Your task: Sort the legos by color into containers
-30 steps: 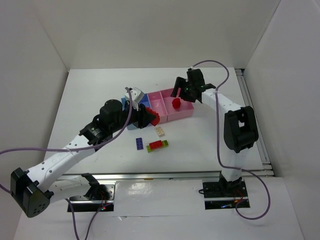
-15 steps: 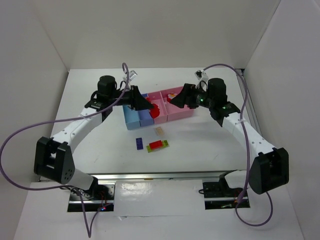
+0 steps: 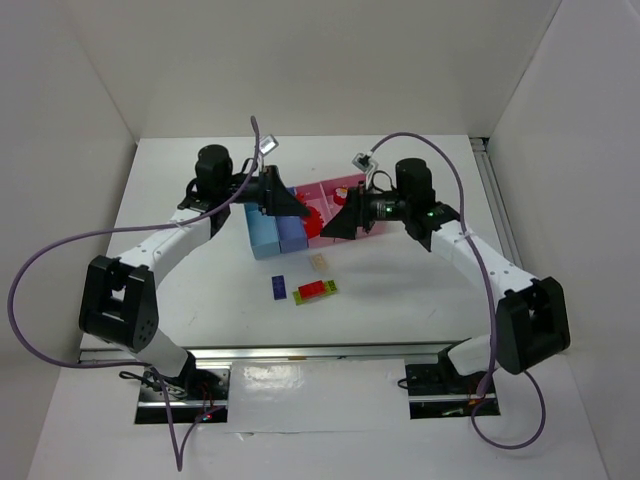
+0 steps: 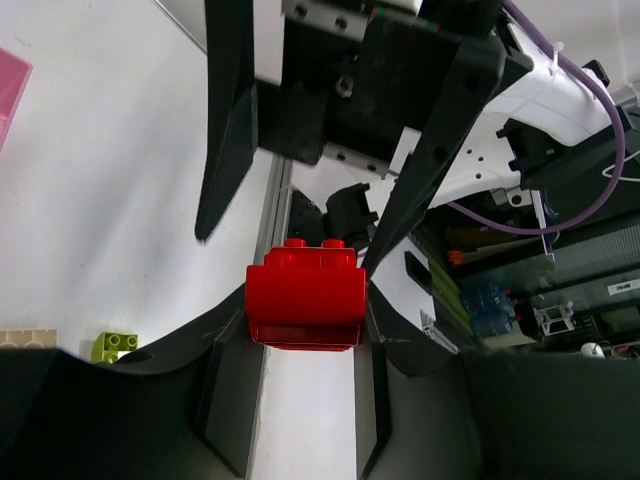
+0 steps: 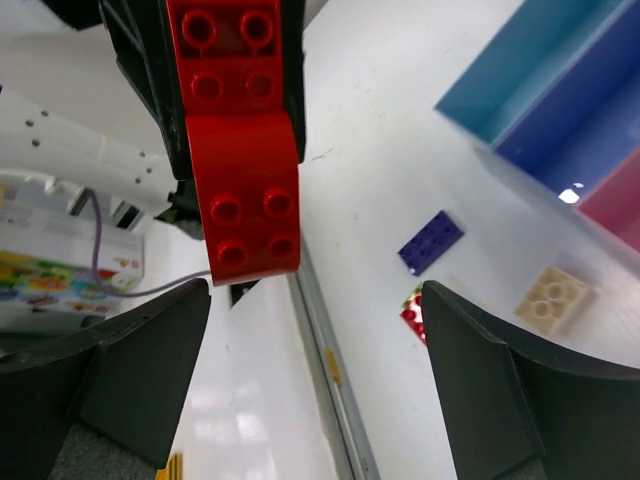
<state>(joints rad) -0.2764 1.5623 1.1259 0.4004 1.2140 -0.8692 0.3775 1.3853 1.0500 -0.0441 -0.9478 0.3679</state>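
My left gripper [image 3: 295,208] is shut on a chunky stepped red lego [image 3: 312,217], held in the air over the joined containers [image 3: 262,238]. The left wrist view shows that lego [image 4: 305,295] clamped between both fingers of the left gripper [image 4: 305,300]. My right gripper [image 3: 340,225] faces it from the right, open wide. In the right wrist view the red lego [image 5: 240,150] hangs just beyond the right gripper [image 5: 315,290], untouched by the fingers [image 5: 140,370]. A purple lego [image 3: 279,287], a beige lego [image 3: 319,262] and a red-on-green lego [image 3: 316,290] lie on the table.
The containers run light blue [image 5: 530,90], darker blue [image 3: 290,232], pink [image 3: 322,232], then a wider pink one [image 3: 372,222] under the right arm. White walls enclose the table on three sides. A metal rail [image 3: 300,352] edges the near side.
The right gripper has moved left from over the wide pink tray to face the left gripper, and its jaws stand wider. The left arm has swung round to the back left, still holding the red lego.
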